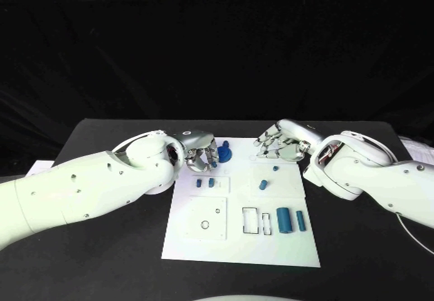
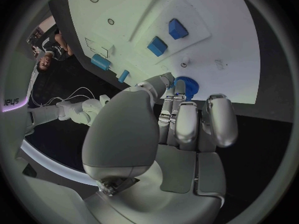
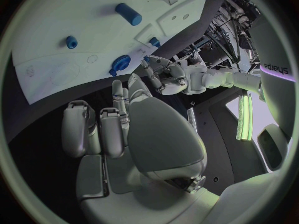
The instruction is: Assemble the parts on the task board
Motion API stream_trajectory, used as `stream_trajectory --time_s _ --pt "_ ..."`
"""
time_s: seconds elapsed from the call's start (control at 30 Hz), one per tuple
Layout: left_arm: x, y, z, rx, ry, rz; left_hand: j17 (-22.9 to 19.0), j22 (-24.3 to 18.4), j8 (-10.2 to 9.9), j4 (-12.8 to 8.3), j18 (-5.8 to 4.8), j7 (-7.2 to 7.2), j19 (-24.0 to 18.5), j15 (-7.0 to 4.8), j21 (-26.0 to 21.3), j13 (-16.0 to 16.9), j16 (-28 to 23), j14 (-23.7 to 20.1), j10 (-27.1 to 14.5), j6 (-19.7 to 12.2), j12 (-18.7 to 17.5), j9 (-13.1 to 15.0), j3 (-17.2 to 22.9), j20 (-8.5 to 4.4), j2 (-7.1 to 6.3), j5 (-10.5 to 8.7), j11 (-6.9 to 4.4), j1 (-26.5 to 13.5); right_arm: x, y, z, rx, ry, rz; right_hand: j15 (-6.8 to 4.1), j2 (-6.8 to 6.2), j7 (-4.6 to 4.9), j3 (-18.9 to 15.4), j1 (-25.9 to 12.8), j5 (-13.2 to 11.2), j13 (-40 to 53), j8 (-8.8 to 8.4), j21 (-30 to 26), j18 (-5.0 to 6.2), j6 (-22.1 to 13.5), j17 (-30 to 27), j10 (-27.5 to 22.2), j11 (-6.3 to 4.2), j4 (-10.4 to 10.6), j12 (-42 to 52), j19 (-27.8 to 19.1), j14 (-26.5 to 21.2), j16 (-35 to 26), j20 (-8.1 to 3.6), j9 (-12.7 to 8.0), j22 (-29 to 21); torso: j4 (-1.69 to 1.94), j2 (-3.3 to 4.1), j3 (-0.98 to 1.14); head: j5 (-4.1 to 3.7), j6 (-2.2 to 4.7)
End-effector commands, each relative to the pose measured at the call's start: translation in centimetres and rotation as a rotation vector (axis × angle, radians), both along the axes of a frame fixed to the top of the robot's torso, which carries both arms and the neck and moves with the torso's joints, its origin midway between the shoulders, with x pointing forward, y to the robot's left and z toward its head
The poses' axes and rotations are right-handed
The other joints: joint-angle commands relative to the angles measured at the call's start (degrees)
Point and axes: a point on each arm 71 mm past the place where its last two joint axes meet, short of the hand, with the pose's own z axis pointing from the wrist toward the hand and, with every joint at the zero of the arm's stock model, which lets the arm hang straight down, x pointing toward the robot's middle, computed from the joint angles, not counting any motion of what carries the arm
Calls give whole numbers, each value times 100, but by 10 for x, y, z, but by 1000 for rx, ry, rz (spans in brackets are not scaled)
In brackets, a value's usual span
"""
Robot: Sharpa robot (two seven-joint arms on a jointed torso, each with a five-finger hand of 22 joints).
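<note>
Two blue cylinders [image 1: 291, 220] lie lengthwise on the task board [image 1: 239, 251]; both hands' grips unclear.

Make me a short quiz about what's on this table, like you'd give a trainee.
1. True or false: the right hand holds a blue part.
2. Which hand is at the blue gear near the task board's far edge? A) left B) right
3. Fill in: two blue cylinders lie on the board's ____ side, the robot's own.

Key: 1 false, nothing shows in it. 2 A, the left hand is at it; grip unclear. 3 right.
</note>
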Motion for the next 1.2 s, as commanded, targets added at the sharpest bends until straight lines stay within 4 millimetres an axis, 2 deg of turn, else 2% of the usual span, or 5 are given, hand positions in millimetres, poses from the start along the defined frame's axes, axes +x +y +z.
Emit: stream_trajectory --time_s 0.03,0.5,0.83,1.2 --pt "0 5 0 -17 19 28 -8 434 -21 3 -112 -5 129 -9 25 8 20 97 45 44 -15 -2 -15 13 -6 -24 -4 -71 -1 0 -1 -4 3 7 41 -48 13 43 -27 37 -5 -10 4 49 12 350 34 -8 -5 -38 -4 338 -23 32 -6 -9 2 2 4 16 -4" --pt "5 17 -8 30 73 62 -48 425 -25 26 -108 -19 124 -13 7 9 10 89 49 51 -21 -6 -52 12 -29 -28 -11 -148 -1 1 -1 -2 3 9 41 -48 13 43 -27 37 -5 -10 4 49 12 350 34 -8 -5 -38 -4 338 -23 32 -6 -9 -11 6 8 43 0" --pt "5 15 -15 38 88 59 -55 418 -26 27 -105 -21 120 -14 -6 9 8 87 49 51 -21 -7 -54 12 -30 -28 -12 -152 -1 1 -1 -2 3 10 41 -48 13 43 -27 37 -5 -10 4 49 12 350 34 -8 -5 -38 -4 338 -23 32 -6 -9 -17 7 6 44 -6" --pt "5 13 -18 39 90 57 -56 418 -26 27 -105 -22 120 -15 -7 10 8 87 50 52 -21 -7 -54 11 -29 -28 -13 -155 -1 2 -1 -2 3 11 41 -48 13 43 -27 37 -5 -10 4 49 12 350 34 -8 -5 -38 -4 338 -23 32 -6 -9 -8 7 5 49 -15"
